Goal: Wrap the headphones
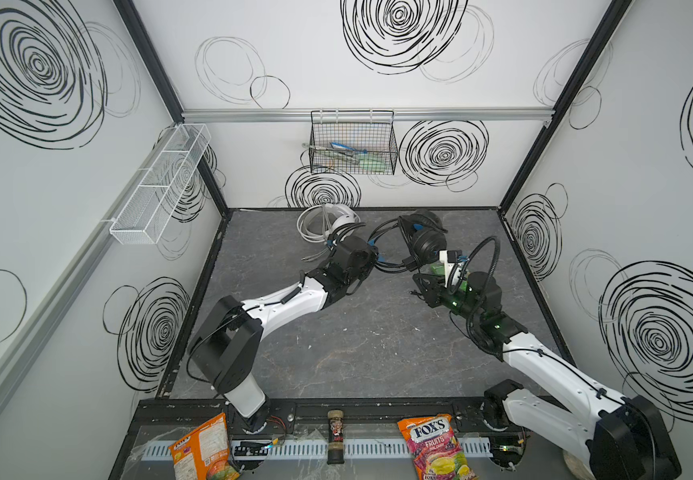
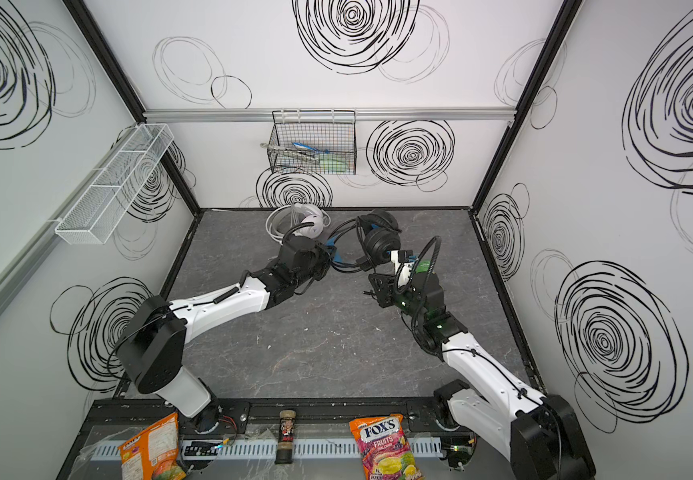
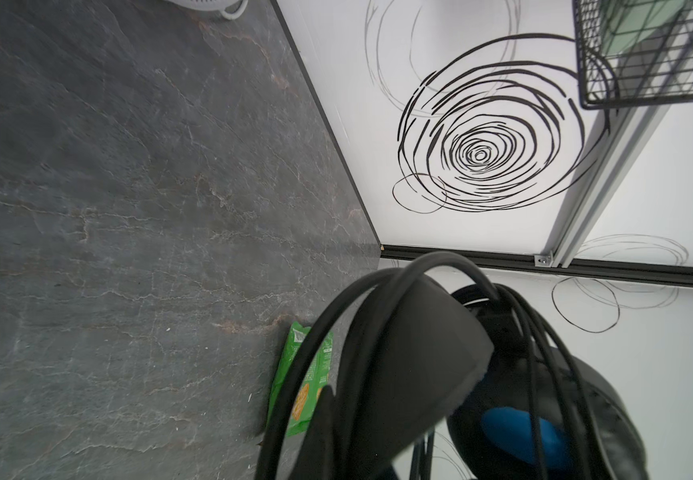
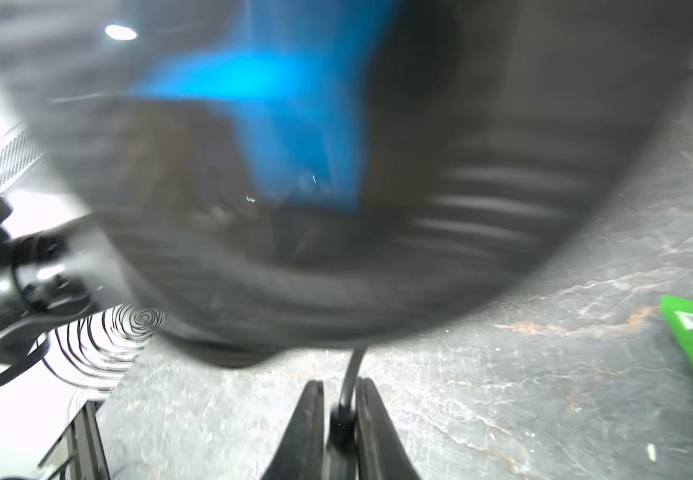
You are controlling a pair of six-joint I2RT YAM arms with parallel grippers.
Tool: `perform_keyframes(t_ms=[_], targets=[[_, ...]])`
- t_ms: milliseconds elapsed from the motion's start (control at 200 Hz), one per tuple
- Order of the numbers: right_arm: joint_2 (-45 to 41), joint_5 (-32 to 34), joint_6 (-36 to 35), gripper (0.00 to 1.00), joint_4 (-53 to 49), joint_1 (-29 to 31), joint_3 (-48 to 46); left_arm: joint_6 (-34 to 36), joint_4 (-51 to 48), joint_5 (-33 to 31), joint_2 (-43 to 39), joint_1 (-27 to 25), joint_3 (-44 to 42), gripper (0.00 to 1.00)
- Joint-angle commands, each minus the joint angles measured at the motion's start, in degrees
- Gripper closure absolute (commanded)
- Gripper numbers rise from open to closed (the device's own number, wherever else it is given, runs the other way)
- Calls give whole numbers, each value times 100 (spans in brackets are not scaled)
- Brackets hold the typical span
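Toward the rear, left gripper (image 1: 377, 258) clenched, seemingly on black headset (image 1: 428, 243), right gripper (image 4: 338, 388) pinching black cable (image 4: 352, 368)

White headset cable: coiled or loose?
Coiled: the white cable lies in stacked round loops right by the white headphones.

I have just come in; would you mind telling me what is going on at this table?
Both arms are working on the black headphones at the back of the table. The left gripper, shut, is at the headband, where loops of black cable pass over it; what it pinches is hidden. The right gripper has the cable between its fingers. The white headphones lie behind, with the white cable coiled beside them.
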Motion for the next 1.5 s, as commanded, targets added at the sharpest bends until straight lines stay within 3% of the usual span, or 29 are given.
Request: perform_keyframes(t_ms=[0,275,440,690,866,1001,1136,1491], targets=[[-20,29,-156,81,-85,81,3,-328,990,-246,-14,-110,511,100],[18,127,-210,80,-162,112,-53,193,732,-415,253,-57,729,100],[359,318,-285,81,-285,130,158,1195,801,-480,506,214,787,100],[1014,496,-355,84,-218,18,170,2326,1043,-47,1275,582,1184,100],[1977,524,-217,85,146,-167,522,2046,1036,-402,1649,651,1405,100],[2834,464,-93,88,327,-332,1127,1946,1021,-447,2161,768,1920,100],[3646,61,-251,90,-182,-456,2071,2307,984,-223,2824,979,2691,100],[5317,190,-428,82,-210,-521,3300,3369,-187,36,4083,1381,4610,100]])
